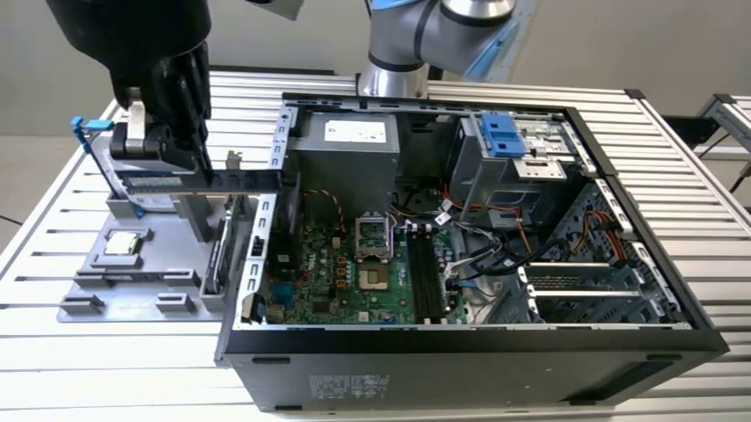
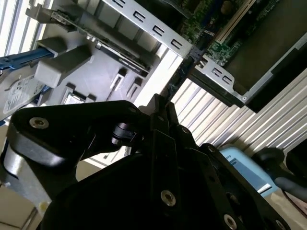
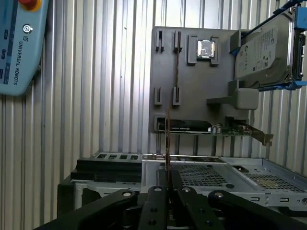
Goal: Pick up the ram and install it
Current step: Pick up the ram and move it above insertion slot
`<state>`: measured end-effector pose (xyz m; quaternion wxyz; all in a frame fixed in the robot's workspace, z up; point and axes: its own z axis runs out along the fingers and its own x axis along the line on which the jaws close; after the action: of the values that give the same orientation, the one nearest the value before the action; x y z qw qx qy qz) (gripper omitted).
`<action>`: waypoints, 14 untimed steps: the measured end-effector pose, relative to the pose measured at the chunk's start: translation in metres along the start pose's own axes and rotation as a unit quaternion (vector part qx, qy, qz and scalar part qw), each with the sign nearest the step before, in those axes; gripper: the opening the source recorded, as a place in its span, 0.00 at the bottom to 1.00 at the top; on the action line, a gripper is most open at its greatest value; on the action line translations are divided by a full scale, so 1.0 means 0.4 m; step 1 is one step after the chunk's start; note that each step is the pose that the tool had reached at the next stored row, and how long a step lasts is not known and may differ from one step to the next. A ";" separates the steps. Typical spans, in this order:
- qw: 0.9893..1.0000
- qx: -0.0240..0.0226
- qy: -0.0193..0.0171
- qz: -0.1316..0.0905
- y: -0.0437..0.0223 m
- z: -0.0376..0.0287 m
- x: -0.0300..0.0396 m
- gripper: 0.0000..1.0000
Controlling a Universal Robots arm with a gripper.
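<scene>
Count so far: 1 arm point(image 1: 405, 44), 1 end effector point(image 3: 167, 176), 2 rams point(image 3: 167, 143). 1 open case point(image 1: 470, 352) holding 1 motherboard point(image 1: 340, 272), 1 socket point(image 1: 369, 233), 1 PSU point(image 1: 352, 145) and 1 blue latch point(image 1: 502, 136). The black slots point(image 1: 423, 281) are packed too tight to count. 1 grey tray point(image 3: 192, 86) carrying 1 hard drive point(image 3: 261, 48), 1 card point(image 3: 230, 129), 1 chip point(image 3: 205, 48) and 4 clips point(image 3: 158, 96). 1 pendant point(image 3: 19, 43). All of it is on 1 bench point(image 1: 692, 176).
</scene>
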<state>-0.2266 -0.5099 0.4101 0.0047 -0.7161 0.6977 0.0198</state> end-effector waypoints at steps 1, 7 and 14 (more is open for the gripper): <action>1.000 0.000 0.000 0.000 -0.005 0.000 0.000 0.00; 1.000 -0.001 0.000 0.000 -0.036 0.003 0.001 0.00; 1.000 -0.001 0.000 0.000 -0.070 0.006 0.002 0.00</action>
<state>-0.1988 -0.5100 0.4069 0.0039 -0.7159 0.6979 0.0205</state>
